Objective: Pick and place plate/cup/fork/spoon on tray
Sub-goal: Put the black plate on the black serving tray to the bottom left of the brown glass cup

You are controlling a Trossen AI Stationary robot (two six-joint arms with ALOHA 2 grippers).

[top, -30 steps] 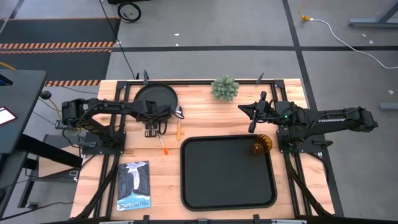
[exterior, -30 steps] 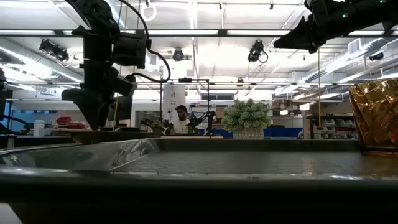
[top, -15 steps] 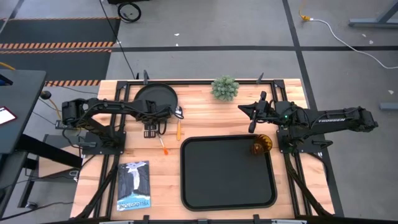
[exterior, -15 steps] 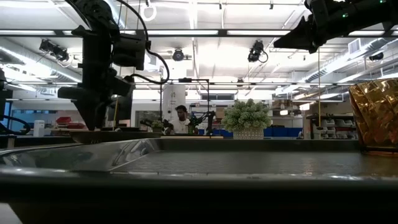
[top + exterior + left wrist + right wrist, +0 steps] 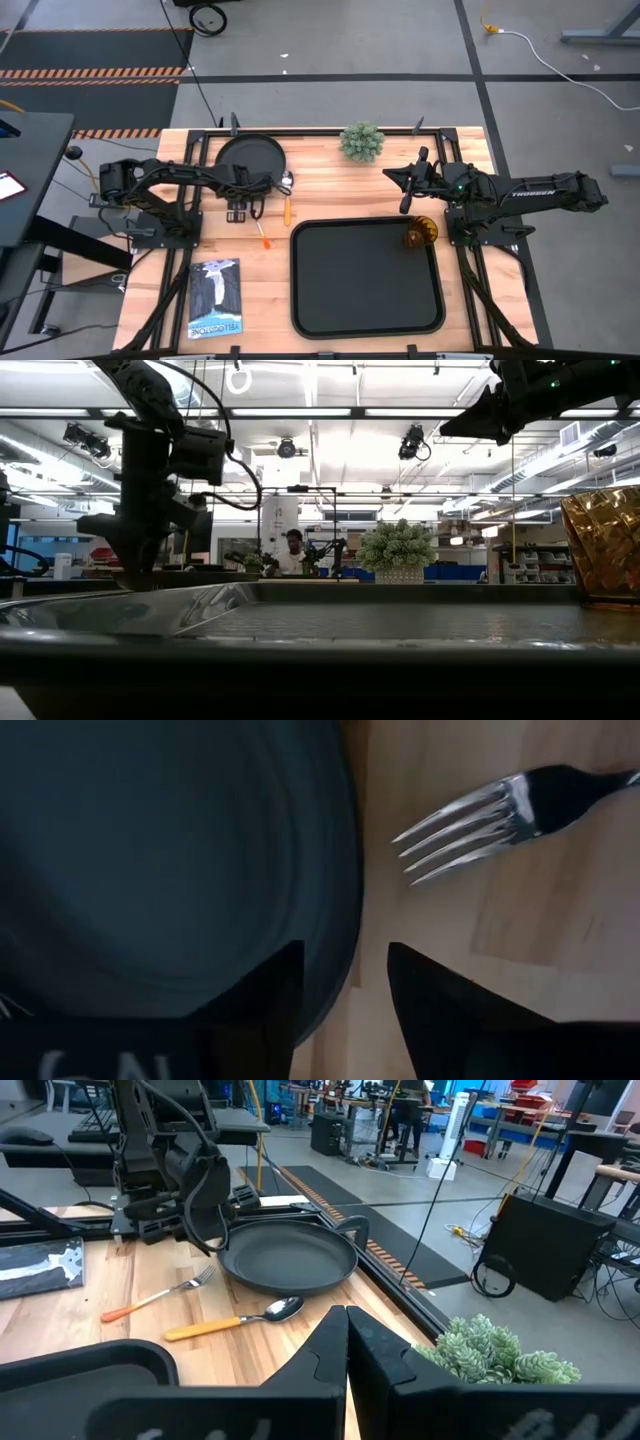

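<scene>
The round black plate (image 5: 250,158) lies at the table's far left. My left gripper (image 5: 345,955) points down at its near rim, open, with one finger over the plate's inside and one outside it. The fork (image 5: 262,232) and the spoon (image 5: 288,200), both orange-handled, lie flat on the wood between the plate and the tray (image 5: 365,278). The fork's tines (image 5: 470,820) lie close beside the gripper. The amber cup (image 5: 420,232) stands in the tray's far right corner. My right gripper (image 5: 398,185) hangs shut above the table, beyond the cup. My left gripper comes from above, steeply slanted. The plate's near rim (image 5: 345,935) lies in the gap between its two fingers (image 5: 255,1010). I cannot tell whether either finger touches the plate. The plate lies flat on the table.
A potted green plant (image 5: 361,142) stands at the far edge, between the arms. A dark magazine (image 5: 215,298) lies at the near left. In the low view a person (image 5: 292,550) shows far behind the table.
My left gripper has sunk a little onto the plate's near rim. The plate, fork, spoon and cup lie where they were.
</scene>
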